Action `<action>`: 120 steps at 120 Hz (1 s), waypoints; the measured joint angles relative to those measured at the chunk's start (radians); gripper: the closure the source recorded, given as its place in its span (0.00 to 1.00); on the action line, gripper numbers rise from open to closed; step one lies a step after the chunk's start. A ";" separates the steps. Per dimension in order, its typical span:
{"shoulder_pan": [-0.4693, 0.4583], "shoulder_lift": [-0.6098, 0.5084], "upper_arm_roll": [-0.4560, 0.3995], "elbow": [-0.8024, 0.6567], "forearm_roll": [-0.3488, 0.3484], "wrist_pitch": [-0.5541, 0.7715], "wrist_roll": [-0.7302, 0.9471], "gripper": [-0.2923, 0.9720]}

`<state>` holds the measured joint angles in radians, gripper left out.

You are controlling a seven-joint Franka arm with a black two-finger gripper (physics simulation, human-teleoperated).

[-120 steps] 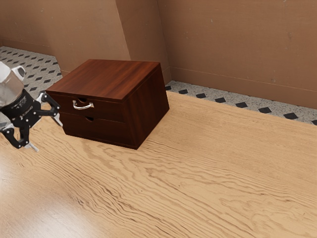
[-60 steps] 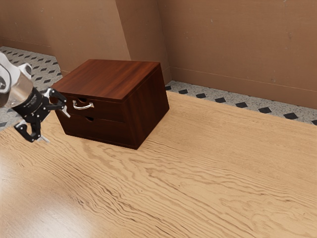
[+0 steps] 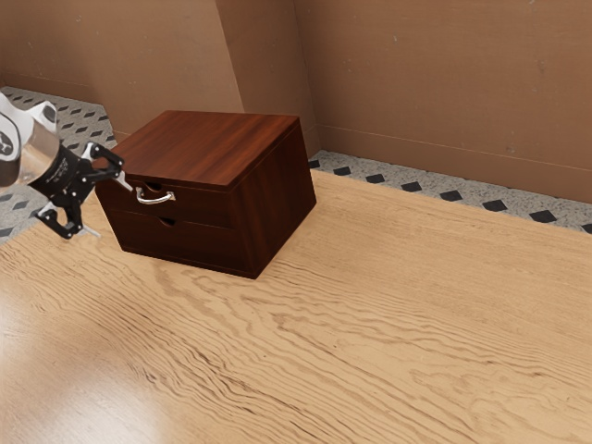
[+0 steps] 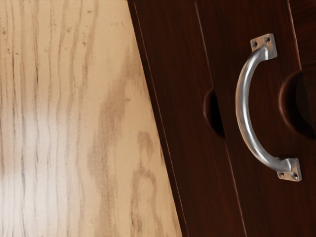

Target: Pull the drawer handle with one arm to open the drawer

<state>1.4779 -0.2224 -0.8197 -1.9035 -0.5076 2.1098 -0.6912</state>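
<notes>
A dark wooden cabinet (image 3: 217, 185) with two drawers stands on the light wooden table (image 3: 370, 333). The upper drawer (image 3: 185, 202) carries a curved silver handle (image 3: 154, 196), and its front sits flush with the cabinet. My black gripper (image 3: 95, 205) is open at the exterior view's left, just short of the cabinet's front and a little left of the handle. In the wrist view the handle (image 4: 254, 111) appears close up against the dark drawer front (image 4: 227, 163), with a round finger recess (image 4: 213, 112) in the lower drawer beside it.
Brown walls (image 3: 444, 74) rise behind the table, with a strip of patterned tile floor (image 3: 462, 190) along them. Bare table top stretches toward the exterior view's right and front.
My hand has risen and moved toward the cabinet front, closing in on the handle. The cabinet and drawer have not moved.
</notes>
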 joint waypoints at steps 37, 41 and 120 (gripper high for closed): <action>-0.003 0.120 -0.018 0.038 0.030 0.053 0.028 0.23; -0.006 0.137 -0.018 0.045 0.039 0.058 0.031 0.23; -0.527 0.232 0.508 0.098 0.119 0.082 0.056 0.23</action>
<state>0.9509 0.0096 -0.3121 -1.8054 -0.3888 2.1916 -0.6356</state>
